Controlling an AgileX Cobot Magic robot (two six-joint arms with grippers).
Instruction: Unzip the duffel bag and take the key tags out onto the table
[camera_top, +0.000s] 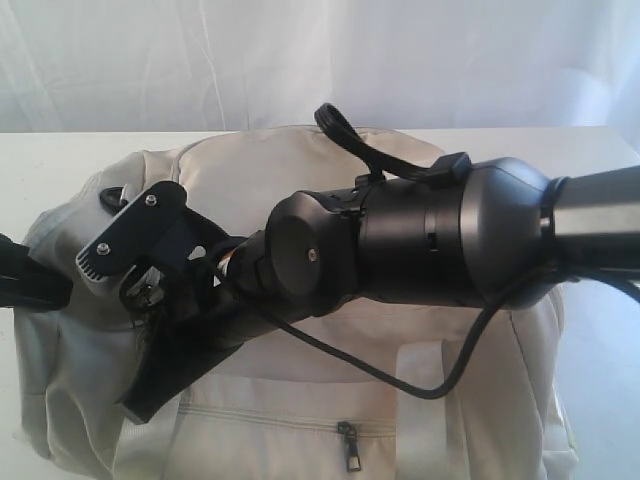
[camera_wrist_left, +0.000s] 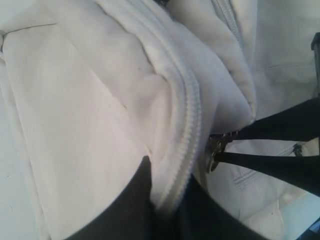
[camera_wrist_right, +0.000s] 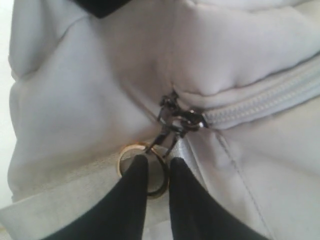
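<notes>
— Where's the pull?

— My right jaws (camera_wrist_right: 152, 172) are part open around the brass-coloured metal ring pull (camera_wrist_right: 142, 169); beyond it the grey zipper (camera_wrist_right: 260, 102) runs away along the cream fabric duffel bag (camera_top: 300, 180) on the white bench (camera_top: 40, 160).

— And your left jaws?

— Pressed on a fabric fold.

cream-beige duffel bag (camera_top: 300, 190) with pale grey zipper teeth (camera_wrist_right: 260, 102), dark gunmetal slider (camera_wrist_right: 175, 117), brassy gold ring pull (camera_wrist_right: 142, 167). black fingers (camera_wrist_right: 132, 200) on right gripper (camera_wrist_right: 152, 175). white table (camera_top: 50, 160). black arm housing (camera_top: 440, 235).
</notes>
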